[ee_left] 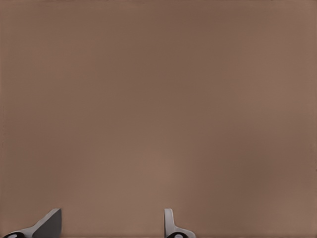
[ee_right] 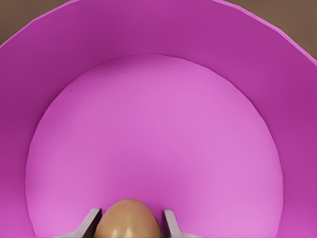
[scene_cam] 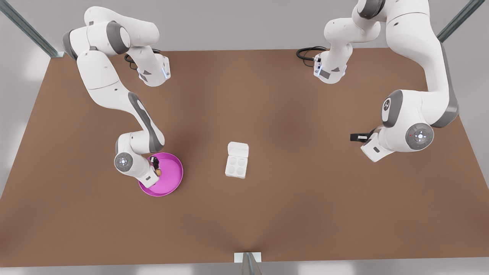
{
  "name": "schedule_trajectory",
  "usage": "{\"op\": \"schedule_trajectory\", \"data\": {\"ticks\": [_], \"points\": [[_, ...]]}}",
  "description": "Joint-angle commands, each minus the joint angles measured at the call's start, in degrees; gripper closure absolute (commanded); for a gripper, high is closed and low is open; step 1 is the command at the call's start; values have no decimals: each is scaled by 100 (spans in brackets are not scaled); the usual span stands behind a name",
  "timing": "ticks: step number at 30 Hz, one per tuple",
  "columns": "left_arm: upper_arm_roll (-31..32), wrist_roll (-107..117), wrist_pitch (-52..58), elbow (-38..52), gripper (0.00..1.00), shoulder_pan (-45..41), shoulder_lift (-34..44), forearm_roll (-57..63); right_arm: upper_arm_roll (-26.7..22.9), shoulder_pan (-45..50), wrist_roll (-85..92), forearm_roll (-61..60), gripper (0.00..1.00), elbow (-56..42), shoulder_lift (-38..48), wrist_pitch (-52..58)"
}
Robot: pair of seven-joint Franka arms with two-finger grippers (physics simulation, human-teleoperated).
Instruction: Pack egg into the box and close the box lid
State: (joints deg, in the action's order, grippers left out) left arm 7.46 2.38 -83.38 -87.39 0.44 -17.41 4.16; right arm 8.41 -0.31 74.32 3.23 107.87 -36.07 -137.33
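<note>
Egg point(ee_right: 129, 218) first: it lies inside the pink dish point(scene_cam: 172, 179), well away from the box point(scene_cam: 236, 160), off toward the front view's left. The right gripper point(ee_right: 129, 224) is down in that dish with one finger on each side of the egg; from the right wrist view the fingers point(ee_right: 91, 220) look close against the shell, but I cannot tell whether they are already pinching it or just bracketing it. I would judge the pick to be under way, not finished.

At the box, all four cups are bare, and the box lid point(scene_cam: 238, 148) lies flat open on the side of the box facing the arm bases. So nothing is packed yet; carrying the egg over, seating it in a cup and folding the lid down all remain.

Far from the box toward the front view's right, the left gripper point(ee_left: 113, 225) waits with its fingers spread over bare table point(ee_left: 158, 109).
</note>
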Motion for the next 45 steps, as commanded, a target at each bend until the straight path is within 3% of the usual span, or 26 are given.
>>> {"op": "schedule_trajectory", "data": {"ticks": [1, 16, 21, 23, 28, 32, 37, 45], "points": [[1, -18, 41, 20, 0, 0, 1, 14, -6, 4, -5, 19, 42, -3, -5, 4], [1, -9, 41, 29, 0, -9, -17, 14, 47, 13, -58, -226, 47, -477, 153, 628], [10, -9, 41, 29, 0, 0, -34, 14, 390, 198, 143, -1650, 47, -1277, -137, 945], [10, -9, 42, 29, 0, 0, -43, 14, 495, 224, 750, -2801, 47, -1787, -462, 945], [1, -27, 103, 134, 0, 35, -52, 23, 1427, 242, 1225, -4445, 47, -2772, -1183, 883], [-16, -27, 85, 135, 0, 44, -105, 85, 1875, 356, 1357, -5359, 47, -3413, -1701, 848], [-16, -18, 68, 143, 0, 53, -184, 111, 2121, 356, 2279, -6088, 47, -3343, -1913, 786], [-16, -9, 68, 135, 0, 53, -219, 111, 2271, 321, 3641, -6203, 46, -2666, -1904, 804]]}}
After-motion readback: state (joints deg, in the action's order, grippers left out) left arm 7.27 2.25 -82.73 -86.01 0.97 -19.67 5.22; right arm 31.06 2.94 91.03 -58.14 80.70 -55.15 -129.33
